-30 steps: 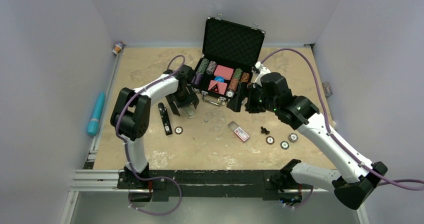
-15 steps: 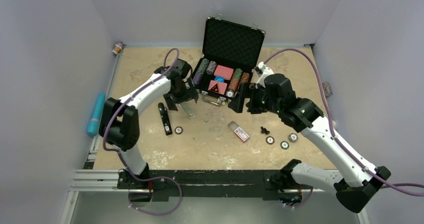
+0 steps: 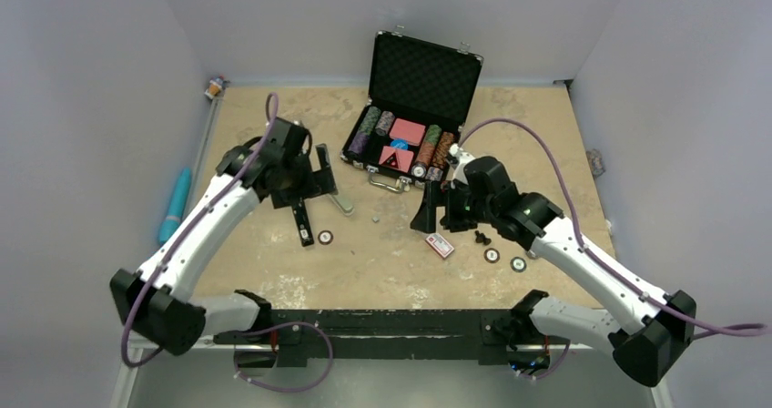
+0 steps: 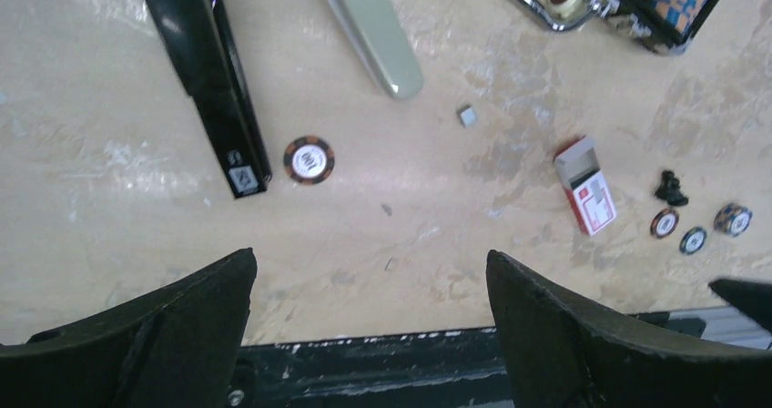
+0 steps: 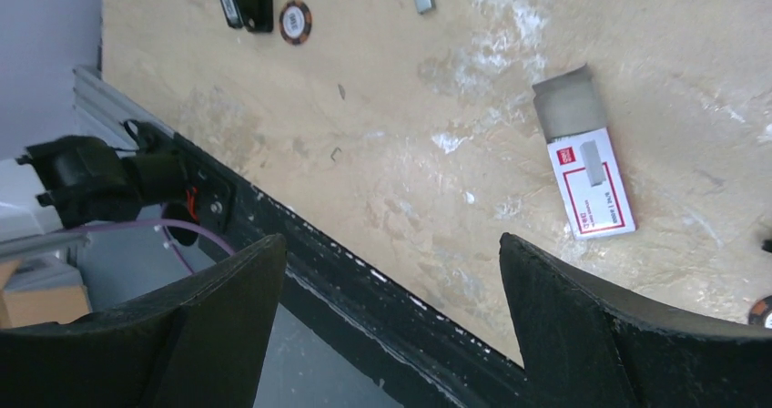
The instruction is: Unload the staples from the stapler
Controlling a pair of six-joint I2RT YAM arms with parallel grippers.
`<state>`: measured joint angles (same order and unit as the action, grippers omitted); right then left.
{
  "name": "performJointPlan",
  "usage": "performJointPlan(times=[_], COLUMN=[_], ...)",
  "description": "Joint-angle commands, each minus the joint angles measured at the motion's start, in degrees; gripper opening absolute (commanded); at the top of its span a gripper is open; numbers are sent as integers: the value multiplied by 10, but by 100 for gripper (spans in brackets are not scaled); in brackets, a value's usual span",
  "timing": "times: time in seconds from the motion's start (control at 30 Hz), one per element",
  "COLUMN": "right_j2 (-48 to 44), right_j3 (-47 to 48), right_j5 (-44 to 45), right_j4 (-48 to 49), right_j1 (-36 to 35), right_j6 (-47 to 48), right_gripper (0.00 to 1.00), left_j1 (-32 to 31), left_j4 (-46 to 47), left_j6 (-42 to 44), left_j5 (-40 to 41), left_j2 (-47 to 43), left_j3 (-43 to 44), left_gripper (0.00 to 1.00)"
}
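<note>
Stapler [image 4: 208, 80] is lying flat ahead-left of the left gripper [image 4: 369, 262], whose jaws are gaping empty; the right gripper [image 5: 391, 244] is gaping empty too. Probably rigid, light and glossy, so pinching its narrow sides mid-length looks safest.

The top camera sat high above and behind the arm bases, facing down and forward. It was far enough off to take in the whole table [image 3: 391, 271] and the walls round it. The left wrist camera looked almost straight down between the fingers of the left pincer [image 4: 369, 271], fairly high, with the near rail [image 4: 364, 372] at its lower edge. The right wrist camera, behind the right pincer [image 5: 391, 244], sat lower and tilted, facing the same rail. All three shared the stapler [image 3: 299, 215], the chip [image 3: 325, 238] beside it and the small labelled box [image 3: 440, 243].
</note>
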<state>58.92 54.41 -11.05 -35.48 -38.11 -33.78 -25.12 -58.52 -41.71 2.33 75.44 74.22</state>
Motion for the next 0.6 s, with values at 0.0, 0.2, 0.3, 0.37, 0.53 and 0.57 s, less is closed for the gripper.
performJointPlan(times=[0.0,0.2,0.3,0.37,0.53,0.57], right_j2=[29,132,197,220,265,278], right_j3=[-11,42,85,109,143,153], right_j5=[-30,-5,6,41,84,86], right_j4=[52,73,64,57,64,59], right_j1=[-19,-54,-65,-72,-78,-78], right_j6=[14,31,35,25,22,28], right_gripper=[90,90,86,85,83,83], left_j1=[3,4,4,4,4,5], left_j4=[-42,-38,-35,-31,-11,-13], left_j6=[41,74,95,111,118,115], left_j5=[4,-8,-5,-3,4,9], left_j2=[-104,-197,-223,-236,-259,-261], left_j3=[-68,-154,-175,-186,-210,-210], left_gripper=[100,100,100,100,100,100])
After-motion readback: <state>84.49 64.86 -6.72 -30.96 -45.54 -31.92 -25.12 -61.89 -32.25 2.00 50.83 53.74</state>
